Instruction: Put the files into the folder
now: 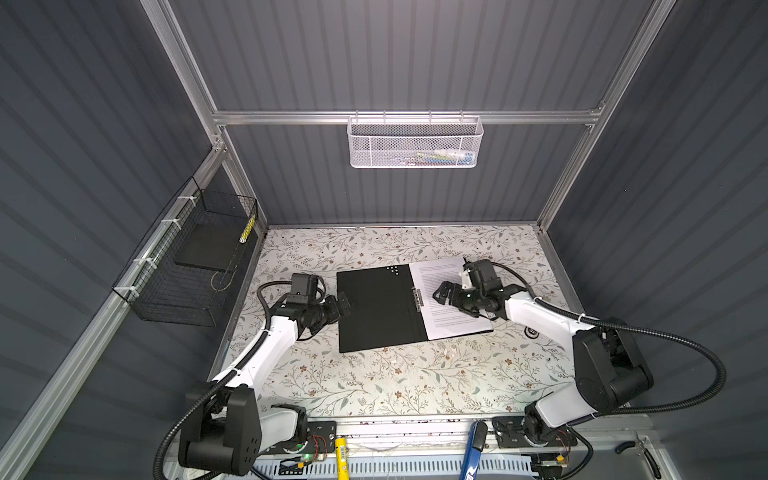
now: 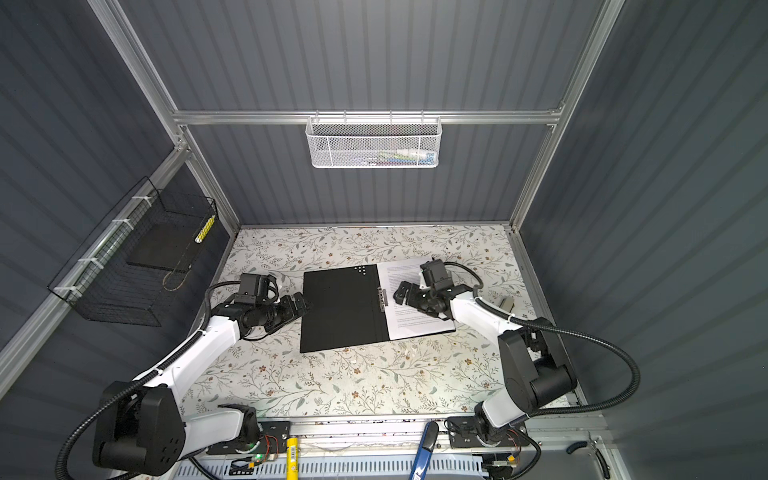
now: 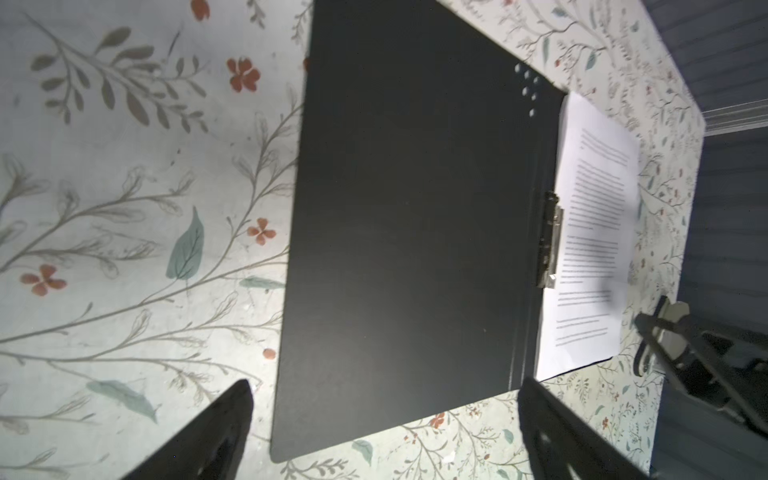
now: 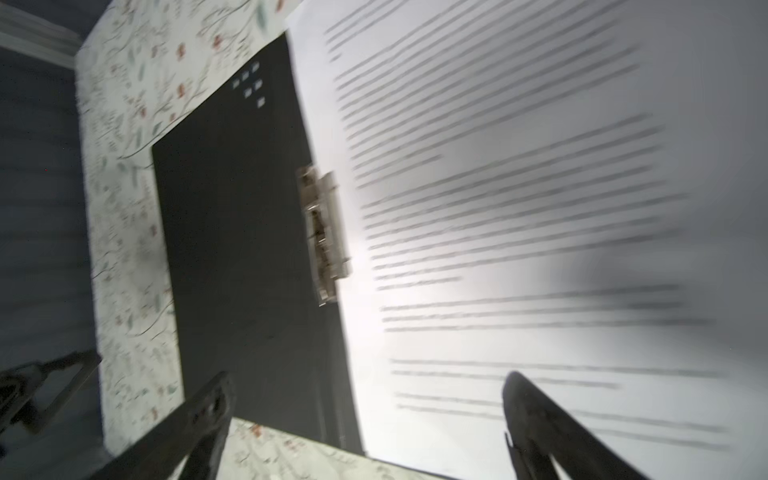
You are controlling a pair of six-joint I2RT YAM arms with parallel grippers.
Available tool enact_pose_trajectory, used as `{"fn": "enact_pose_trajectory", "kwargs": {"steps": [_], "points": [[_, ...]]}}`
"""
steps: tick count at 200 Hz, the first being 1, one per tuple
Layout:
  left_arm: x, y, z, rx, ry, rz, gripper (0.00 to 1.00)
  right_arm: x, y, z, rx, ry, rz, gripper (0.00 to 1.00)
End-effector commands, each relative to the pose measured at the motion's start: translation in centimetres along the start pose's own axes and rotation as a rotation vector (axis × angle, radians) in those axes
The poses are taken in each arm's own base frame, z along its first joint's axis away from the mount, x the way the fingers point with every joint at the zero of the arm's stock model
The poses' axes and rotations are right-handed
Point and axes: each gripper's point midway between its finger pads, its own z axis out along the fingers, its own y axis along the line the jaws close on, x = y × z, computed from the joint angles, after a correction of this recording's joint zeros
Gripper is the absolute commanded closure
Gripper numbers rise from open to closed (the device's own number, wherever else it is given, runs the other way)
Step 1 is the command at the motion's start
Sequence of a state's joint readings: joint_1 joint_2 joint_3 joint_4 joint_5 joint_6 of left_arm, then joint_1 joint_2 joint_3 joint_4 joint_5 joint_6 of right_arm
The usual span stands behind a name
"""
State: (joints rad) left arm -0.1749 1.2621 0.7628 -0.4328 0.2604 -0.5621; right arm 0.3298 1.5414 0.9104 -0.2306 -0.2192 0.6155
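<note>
Our right claw [image 1: 442, 293] hangs with its jaws spread wide and nothing between them, low over the loose white printed sheets, the files [image 1: 434, 270]. It does not touch them. Our left claw [image 1: 343, 303] is also spread and empty, just beside the left edge of the thin folder [image 1: 374, 307], which lies open, black inside up, on the floral-patterned worktop [image 1: 374, 374].

The files rest on the folder's right half, their inner edge at the small metal clip [image 1: 417, 297] along the spine. We cannot tell whether the clip grips them. They look slightly askew, the far corner seeming to reach past the folder's far edge.

We judge the sheets placed and closing the cover the step in hand. To do it well, we would slip one left finger under the free cover edge, pinch it, and swing it in an arc over the spine. First we would lift the right claw away, since it stands in the cover's path. A quick sweep could drag the floppy sheets.

A white mesh basket [image 1: 415, 143] on the back rail and a black wire basket [image 1: 187, 266] on the left wall are well apart and no obstacle.
</note>
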Motion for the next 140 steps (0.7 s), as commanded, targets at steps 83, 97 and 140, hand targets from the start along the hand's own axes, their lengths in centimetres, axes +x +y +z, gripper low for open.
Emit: {"fn": "enact_pose_trajectory", "kwargs": {"steps": [83,97,140], "points": [[-1.0,1.6,6.0,-0.024,0.083,0.046,0.0,-1.3,-10.4,1.9,0.15,0.105,0.173,0.01],[-0.9,1.8,6.6,-0.025,0.102,0.048,0.0,-1.5,-10.4,2.0,0.14,0.101,0.176,0.01],[0.5,1.7,8.1,0.017,0.192,0.037,0.0,-1.6,-8.7,2.1,0.043,0.137,0.195,0.01]]}}
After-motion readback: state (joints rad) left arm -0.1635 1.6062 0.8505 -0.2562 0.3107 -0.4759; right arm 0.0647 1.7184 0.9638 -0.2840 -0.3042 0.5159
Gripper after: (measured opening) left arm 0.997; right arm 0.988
